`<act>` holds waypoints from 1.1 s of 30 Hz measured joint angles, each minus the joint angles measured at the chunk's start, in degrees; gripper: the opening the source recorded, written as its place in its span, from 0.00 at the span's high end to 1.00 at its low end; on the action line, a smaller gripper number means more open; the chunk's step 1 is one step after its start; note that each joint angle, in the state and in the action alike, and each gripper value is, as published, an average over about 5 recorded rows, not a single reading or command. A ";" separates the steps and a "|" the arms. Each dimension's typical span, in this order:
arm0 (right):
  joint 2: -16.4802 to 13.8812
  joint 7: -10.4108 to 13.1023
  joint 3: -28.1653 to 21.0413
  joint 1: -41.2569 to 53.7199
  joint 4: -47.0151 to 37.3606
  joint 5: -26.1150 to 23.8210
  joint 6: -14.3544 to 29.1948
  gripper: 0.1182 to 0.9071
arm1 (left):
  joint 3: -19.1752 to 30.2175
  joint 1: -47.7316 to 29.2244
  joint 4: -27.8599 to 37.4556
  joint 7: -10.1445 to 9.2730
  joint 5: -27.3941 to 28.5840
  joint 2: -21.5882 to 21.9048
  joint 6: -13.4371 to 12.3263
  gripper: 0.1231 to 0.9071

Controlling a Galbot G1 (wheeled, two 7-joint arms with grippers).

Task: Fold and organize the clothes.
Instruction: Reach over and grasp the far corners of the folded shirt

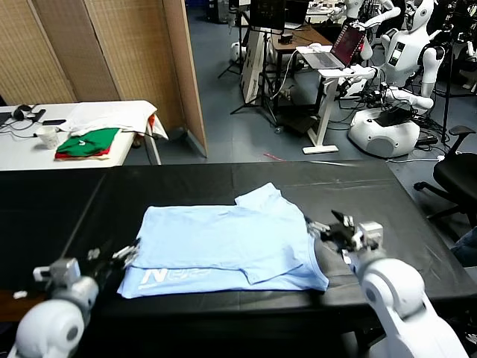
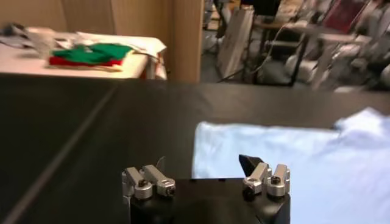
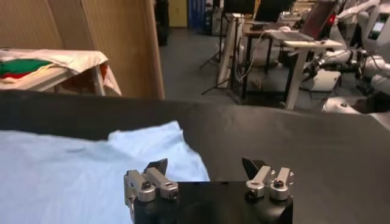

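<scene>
Item: sky-blue T-shirt (image 1: 231, 242), partly folded, flat on the black surface (image 1: 186, 183) between both arms. Left tool (image 1: 123, 256): fingers spread, empty, at the shirt's left edge. Right tool (image 1: 333, 229): fingers spread, empty, at its right edge.

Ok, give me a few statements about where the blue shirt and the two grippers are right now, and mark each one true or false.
1. The pale blue T-shirt lies on the black table. True.
2. The left gripper is clamped on the shirt's hem. False: its fingers are open and hold nothing, at the shirt's left edge.
3. The right gripper is open, beside the shirt's right edge. True.
4. The shirt hangs over the table's front edge to the floor. False: it lies wholly on the tabletop.
5. The green and red folded garments sit on the white table behind. True.
</scene>
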 joint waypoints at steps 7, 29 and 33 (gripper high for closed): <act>1.78 -1.68 -5.99 8.80 -10.40 0.02 -0.92 0.00 | 6.57 -10.54 9.93 0.32 -0.71 1.63 0.99 0.00; 7.54 -4.52 -13.51 20.64 -28.09 -1.56 0.23 0.00 | 16.69 -24.22 23.52 2.01 0.97 0.18 2.11 0.00; 8.07 -5.07 -13.72 21.22 -29.24 -1.99 0.13 0.02 | 17.07 -25.22 24.64 2.32 1.22 0.02 2.14 0.00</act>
